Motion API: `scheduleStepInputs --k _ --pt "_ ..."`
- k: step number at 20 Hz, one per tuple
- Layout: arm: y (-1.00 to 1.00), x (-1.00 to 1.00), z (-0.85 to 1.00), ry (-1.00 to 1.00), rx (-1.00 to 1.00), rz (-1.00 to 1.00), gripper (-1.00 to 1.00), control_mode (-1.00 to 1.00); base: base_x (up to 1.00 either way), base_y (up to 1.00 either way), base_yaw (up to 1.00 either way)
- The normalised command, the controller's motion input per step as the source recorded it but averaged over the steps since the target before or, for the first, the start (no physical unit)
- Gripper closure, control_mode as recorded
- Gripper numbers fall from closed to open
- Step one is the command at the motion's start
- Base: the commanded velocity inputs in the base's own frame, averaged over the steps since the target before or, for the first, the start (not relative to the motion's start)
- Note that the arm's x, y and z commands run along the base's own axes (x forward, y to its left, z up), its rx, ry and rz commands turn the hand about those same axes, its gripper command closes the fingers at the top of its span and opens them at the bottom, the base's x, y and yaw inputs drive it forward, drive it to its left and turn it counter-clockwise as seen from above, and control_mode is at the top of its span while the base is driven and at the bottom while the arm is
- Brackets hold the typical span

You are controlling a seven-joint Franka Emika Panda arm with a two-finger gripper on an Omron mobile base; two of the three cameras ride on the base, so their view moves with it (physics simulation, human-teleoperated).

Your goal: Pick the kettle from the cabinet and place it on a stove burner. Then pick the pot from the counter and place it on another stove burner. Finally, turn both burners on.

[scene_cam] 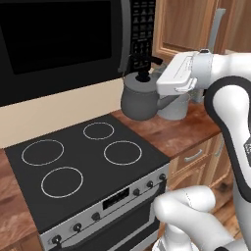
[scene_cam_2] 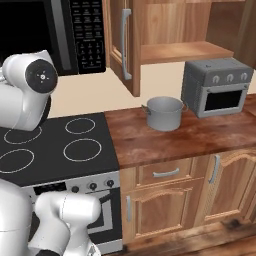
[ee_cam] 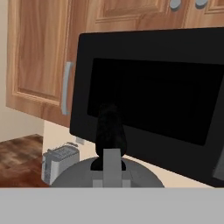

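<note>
The black cooktop lies nearest, its four white rings bare. Above its back right corner the jaws are clenched on the handle of the kettle, held in the air. Beyond, the pot stands on the tabletop under the open cabinet.

- The white hand is covering the kettle's spout side in your left base view, and the fingers gripping its handle are staying out of sight.
- The kettle and hand are hiding most of the pot behind them.
- The hand view's lower edge is cutting off the kettle's body.
- The microwave is running off the right edge.
</note>
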Motion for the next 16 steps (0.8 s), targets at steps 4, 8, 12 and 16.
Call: scheduleStepInputs --k 4,8,12,16 --pt "0.00 -0.08 0.00 -0.01 0.00 -0.01 1.00 -1.00 0.00 0.00 0.00" --pt "0.00 -0.08 -0.05 -0.01 0.00 -0.02 1.00 -1.00 0.00 0.00 0.00" --pt "0.00 -0.03 -0.05 0.00 0.00 -0.03 1.00 -1.00 0.00 0.00 0.00" --pt "0.00 -0.07 -0.07 0.00 0.00 -0.03 1.00 -1.00 0.00 0.00 0.00"
